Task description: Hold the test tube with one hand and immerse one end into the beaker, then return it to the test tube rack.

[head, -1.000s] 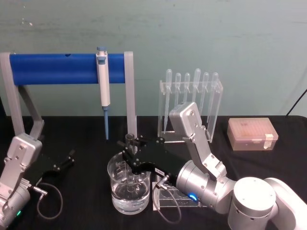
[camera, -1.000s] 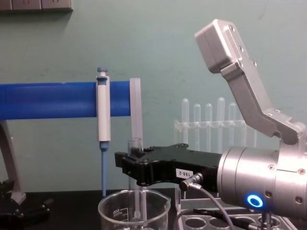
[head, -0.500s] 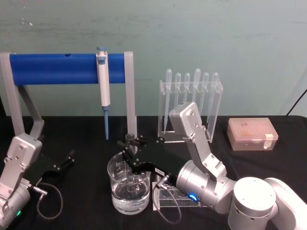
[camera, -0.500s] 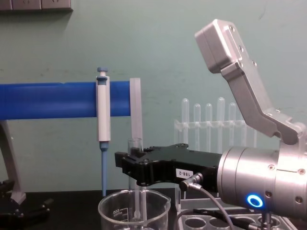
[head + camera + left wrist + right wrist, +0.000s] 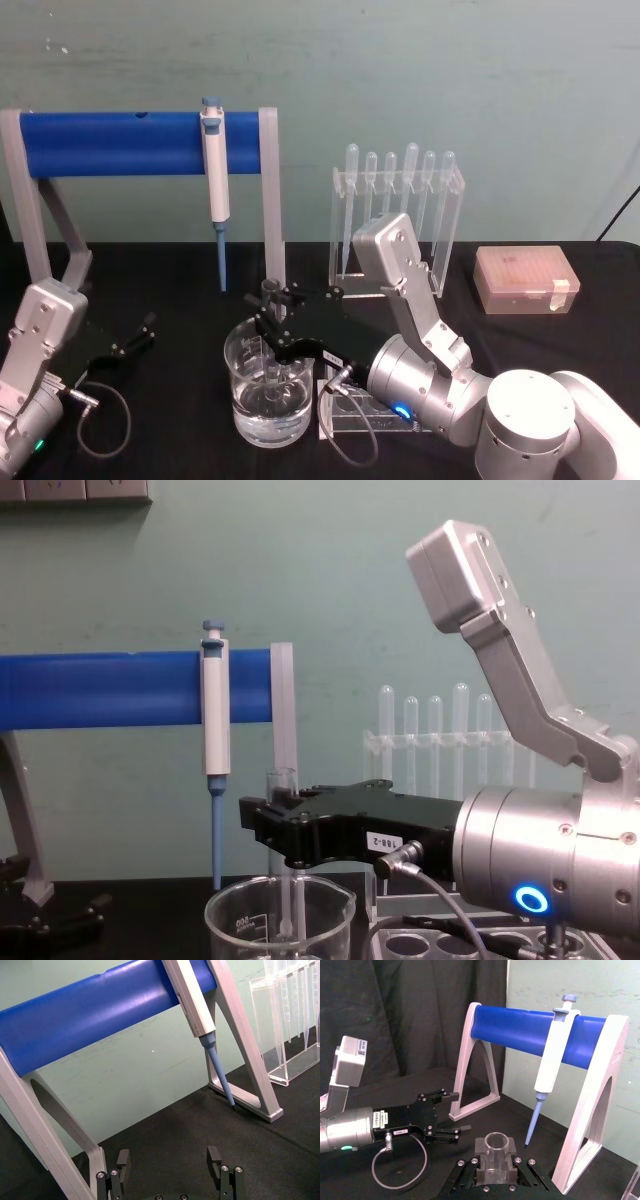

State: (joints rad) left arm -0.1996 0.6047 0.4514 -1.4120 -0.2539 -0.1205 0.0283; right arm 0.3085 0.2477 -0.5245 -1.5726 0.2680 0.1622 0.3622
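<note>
While the right gripper (image 5: 272,308) reaches leftward over the front of the black table (image 5: 180,270), it is clenched on the one test tube (image 5: 282,780). The black fingers (image 5: 479,1174) press on the glass from both sides, just below the open rim. The tube stands upright. Its rim shows above the fingers and its shaft runs down past them into the one beaker (image 5: 232,918), which stands directly under the gripper. The lower end of the tube lies below the beaker rim. The beaker holds clear liquid (image 5: 268,412), but whether the tube tip reaches it cannot be told.

Item count on the table:
- One test tube rack (image 5: 405,945), clear, just to the right of the beaker and beneath the right wrist.
- One blue bar stand (image 5: 110,142) at the back left, carrying one white-and-blue pipettor (image 5: 214,170) that hangs tip down.
- One clear stand (image 5: 455,220) behind the arm, holding six pipettes (image 5: 411,160) in a row.
- One tan box (image 5: 526,280) at the right, well apart from the beaker.

The left gripper (image 5: 135,335) rests low at the left of the table with its fingers (image 5: 214,1155) spread and nothing between them, well apart from the beaker.
</note>
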